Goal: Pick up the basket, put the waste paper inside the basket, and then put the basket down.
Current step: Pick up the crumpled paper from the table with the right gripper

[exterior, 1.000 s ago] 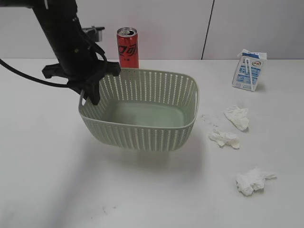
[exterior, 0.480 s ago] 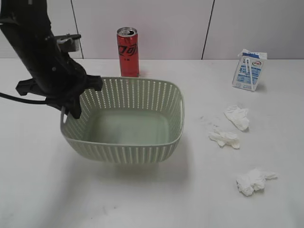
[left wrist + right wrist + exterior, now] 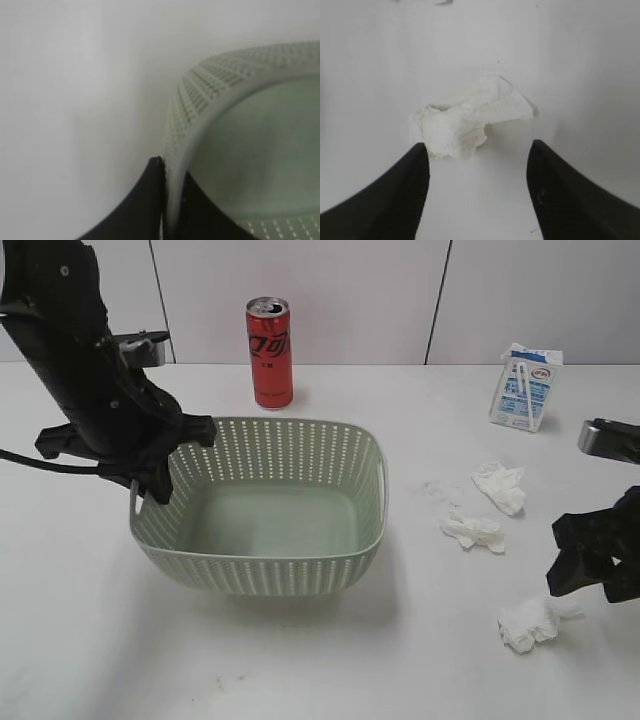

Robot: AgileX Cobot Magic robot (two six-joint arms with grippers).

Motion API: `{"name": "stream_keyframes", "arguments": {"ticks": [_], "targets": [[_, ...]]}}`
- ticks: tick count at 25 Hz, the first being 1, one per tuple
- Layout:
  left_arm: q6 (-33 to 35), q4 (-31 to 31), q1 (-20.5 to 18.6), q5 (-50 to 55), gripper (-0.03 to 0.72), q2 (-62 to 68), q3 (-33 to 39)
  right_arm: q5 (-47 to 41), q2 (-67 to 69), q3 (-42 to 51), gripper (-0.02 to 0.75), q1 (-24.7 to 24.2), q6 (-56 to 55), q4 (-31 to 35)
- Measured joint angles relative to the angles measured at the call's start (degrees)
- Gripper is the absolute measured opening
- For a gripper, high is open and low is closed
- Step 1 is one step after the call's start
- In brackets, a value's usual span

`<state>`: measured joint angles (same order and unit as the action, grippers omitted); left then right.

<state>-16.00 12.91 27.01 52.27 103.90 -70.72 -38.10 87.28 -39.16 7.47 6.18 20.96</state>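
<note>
While the left end effector (image 3: 160, 475) grips the basket (image 3: 265, 505), notes as follows.

Left end effector state: fingers closed onto the basket's left rim, one finger inside the wall and one outside, as the left wrist view shows (image 3: 167, 200).
Basket position: hangs from the left end effector and extends to its right; whether the base touches the table (image 3: 300, 660) I cannot tell.
Basket handling: judged light and fairly stiff, thin slotted plastic; the rim may flex under a one-sided hold, so a grip at the rim by the cut-out handle looks sound.
Basket axis: long axis runs left-right in the exterior view, mouth facing up, rim roughly level.
Right end effector state: right end effector (image 3: 477, 192) wide open, holding nothing, fingers (image 3: 400, 195) apart on either side of the gap.
Paper position: nearest wad (image 3: 465, 125) lies just ahead of the open fingers, near the gap's centre line; in the exterior view it sits just below-left of the right end effector (image 3: 590, 560). Two more wads (image 3: 475, 532) (image 3: 500, 487) lie farther off, between it and the basket.
Paper handling: judged very light, soft, compressible; a pinch through the bulky middle should hold, ragged edges could tear or slip.
Paper axis: nearest wad elongated roughly across the fingers' gap, loose flap to the right.
</note>
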Motion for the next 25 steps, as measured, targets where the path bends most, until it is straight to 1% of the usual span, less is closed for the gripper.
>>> {"name": "stream_keyframes", "arguments": {"ticks": [5,8,10,12,14,16,19,20,22,25], "targets": [[0.0,1.13,0.0,-1.24,-0.015,0.0,0.0,0.23,4.18,-4.15,0.466,0.34,0.12,-0.06],[-0.02,1.26,0.0,-1.83,-0.015,0.0,0.0,0.24,5.42,-4.83,0.467,3.0,0.12,-0.67],[-0.02,1.32,0.0,-2.53,-0.015,0.0,0.0,0.81,6.39,-4.83,0.467,6.25,-0.15,-2.73],[-0.02,1.44,0.0,-2.77,-0.015,0.0,0.0,1.35,7.42,-4.87,0.467,8.81,-2.68,-6.52],[-0.02,1.5,0.0,-2.77,-0.015,0.0,0.0,1.22,8.63,-4.95,0.47,10.4,-5.61,-10.24],[-0.02,1.5,0.0,-2.77,-0.015,0.0,0.0,0.98,9.8,-4.94,0.508,10.99,-7.31,-12.43],[-0.02,1.55,0.0,-2.77,-0.015,0.0,0.0,1.43,11.41,-4.94,0.613,11.26,-8.04,-12.85],[-0.02,1.55,0.0,-2.77,-0.015,0.0,0.0,1.81,11.84,-4.94,0.633,11.26,-8.04,-12.85],[-0.02,1.55,0.0,-2.77,-0.015,0.0,0.0,2.57,12.62,-4.94,0.655,11.26,-8.08,-12.78],[-0.02,1.55,0.0,-2.77,-0.017,0.0,0.0,3.26,14.31,-5.01,0.655,11.26,-8.2,-12.6]]}}
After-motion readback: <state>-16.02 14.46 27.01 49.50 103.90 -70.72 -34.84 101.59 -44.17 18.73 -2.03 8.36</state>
